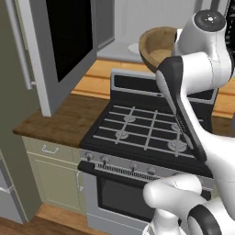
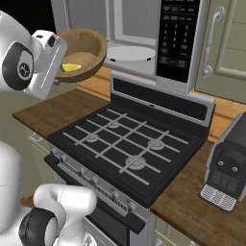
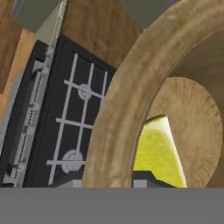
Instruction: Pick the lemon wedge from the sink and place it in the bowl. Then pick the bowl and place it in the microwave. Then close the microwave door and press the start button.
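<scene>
My gripper is shut on the near rim of the light-brown wooden bowl, which hangs tilted in the air above the stove's back left corner. The yellow lemon wedge lies inside the bowl; the hand view shows the lemon wedge close up behind the bowl's rim. The bowl is just in front of the open microwave, level with its white turntable plate. The microwave door stands swung open to the left. The sink is out of view.
Below the bowl is a black gas stove with grey grates, set in a wooden counter. A black appliance stands on the counter to the stove's right. The microwave's black keypad panel and a beige cabinet door are at the upper right.
</scene>
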Robot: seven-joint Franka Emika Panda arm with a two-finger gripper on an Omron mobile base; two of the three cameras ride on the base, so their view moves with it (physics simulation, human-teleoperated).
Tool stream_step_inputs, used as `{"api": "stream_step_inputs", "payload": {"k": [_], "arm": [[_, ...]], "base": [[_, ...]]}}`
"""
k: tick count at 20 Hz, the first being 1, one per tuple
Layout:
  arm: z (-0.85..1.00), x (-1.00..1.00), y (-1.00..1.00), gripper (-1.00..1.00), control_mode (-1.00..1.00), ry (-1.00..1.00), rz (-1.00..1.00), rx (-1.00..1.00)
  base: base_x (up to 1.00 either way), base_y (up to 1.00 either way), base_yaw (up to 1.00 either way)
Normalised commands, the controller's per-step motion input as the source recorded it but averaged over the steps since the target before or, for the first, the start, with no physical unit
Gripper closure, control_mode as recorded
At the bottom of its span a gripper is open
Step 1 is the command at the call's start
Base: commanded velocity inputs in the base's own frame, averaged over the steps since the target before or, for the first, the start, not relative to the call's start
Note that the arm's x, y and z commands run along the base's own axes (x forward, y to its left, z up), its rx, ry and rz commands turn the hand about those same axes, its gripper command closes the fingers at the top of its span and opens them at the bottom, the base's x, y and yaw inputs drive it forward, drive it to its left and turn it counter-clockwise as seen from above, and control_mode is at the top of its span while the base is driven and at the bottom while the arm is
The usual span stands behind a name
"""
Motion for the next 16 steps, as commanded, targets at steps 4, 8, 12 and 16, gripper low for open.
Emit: {"api": "stream_step_inputs", "payload": {"k": [4, 8, 12, 16], "arm": [[0.14, 0.66, -0.19, 1.0, -1.0, -0.12, 0.0, 0.07], [0.19, 0.38, 0.0, 1.0, -1.0, -0.22, -0.01, 0.04], [0.02, 0.67, -0.08, 1.0, -1.0, -0.15, 0.0, 0.03], [0.09, 0.7, -0.24, 1.0, -1.0, -0.01, 0.0, 0.04]], "base": [[0.0, 0.0, 0.0], [0.0, 0.0, 0.0], [0.0, 0.0, 0.0], [0.0, 0.0, 0.0]]}}
